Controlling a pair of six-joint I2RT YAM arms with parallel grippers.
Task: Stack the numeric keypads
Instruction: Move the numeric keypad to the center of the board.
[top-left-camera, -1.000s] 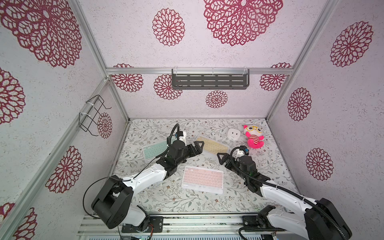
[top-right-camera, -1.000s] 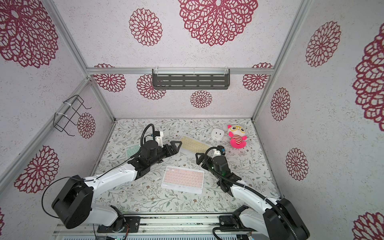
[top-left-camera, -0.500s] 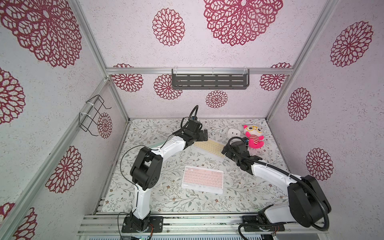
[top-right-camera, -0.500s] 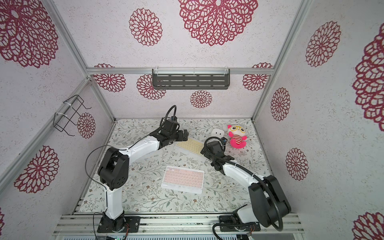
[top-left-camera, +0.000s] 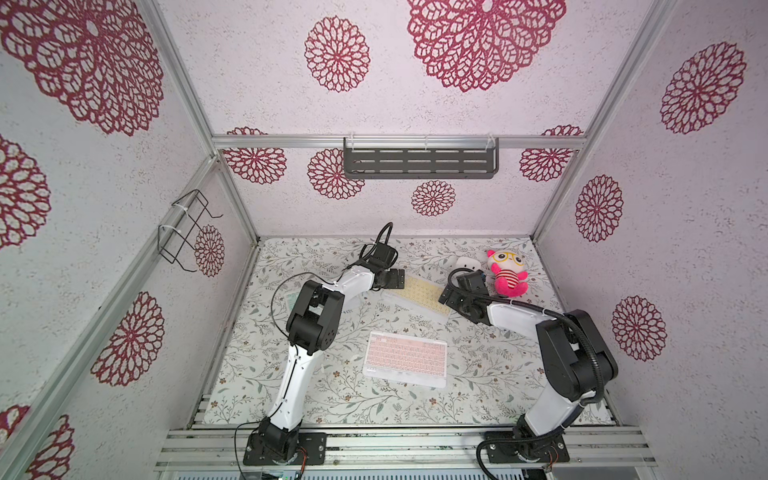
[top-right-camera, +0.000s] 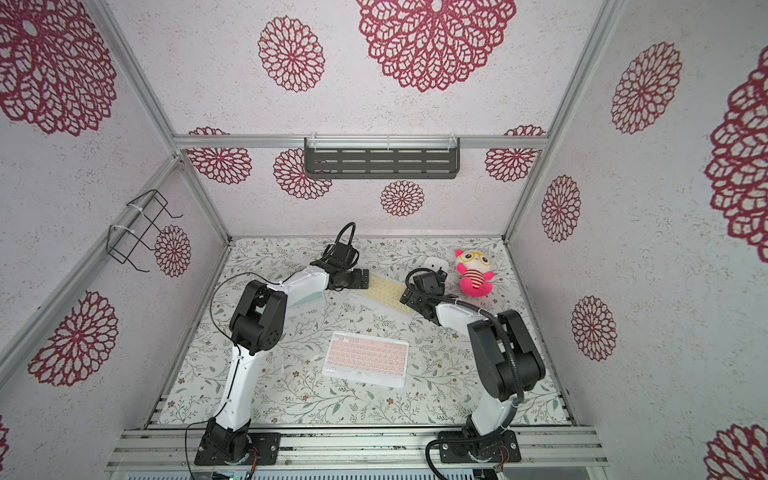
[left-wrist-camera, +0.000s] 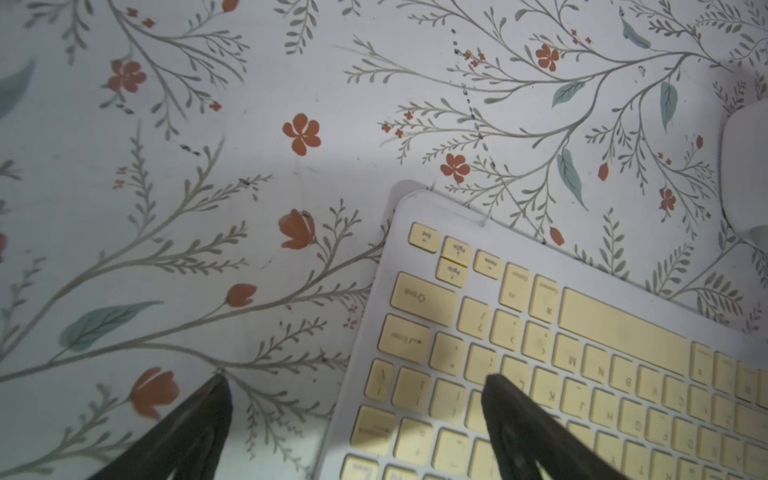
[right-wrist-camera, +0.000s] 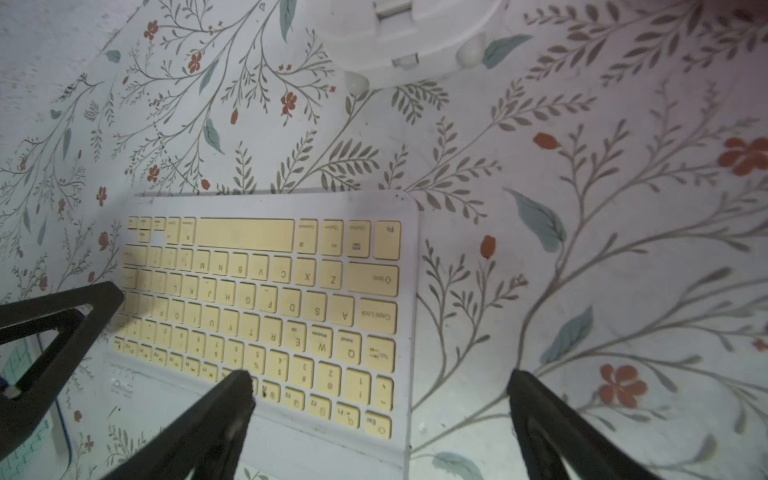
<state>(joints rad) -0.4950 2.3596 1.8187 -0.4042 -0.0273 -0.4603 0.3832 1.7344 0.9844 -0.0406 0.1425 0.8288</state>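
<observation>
Left gripper (left-wrist-camera: 356, 380) and right gripper (right-wrist-camera: 380, 376), jaws wide and empty, each straddle a short end of the yellow keypad (top-left-camera: 419, 296), apparently for a shared lift; pink keypad (top-left-camera: 406, 359) lies apart before it, mint keypad (top-right-camera: 309, 300) beside its left-gripper end, unstacked.

At the far right of your bench (top-left-camera: 332, 395) you have a pink plush (top-left-camera: 508, 276) with yellow glasses, and a small white cube (top-left-camera: 465, 263) just beside it, possibly some gadget. A dark slotted shelf (top-left-camera: 419, 163) hangs on the back wall, a wire rack (top-left-camera: 187, 232) on the left wall.
</observation>
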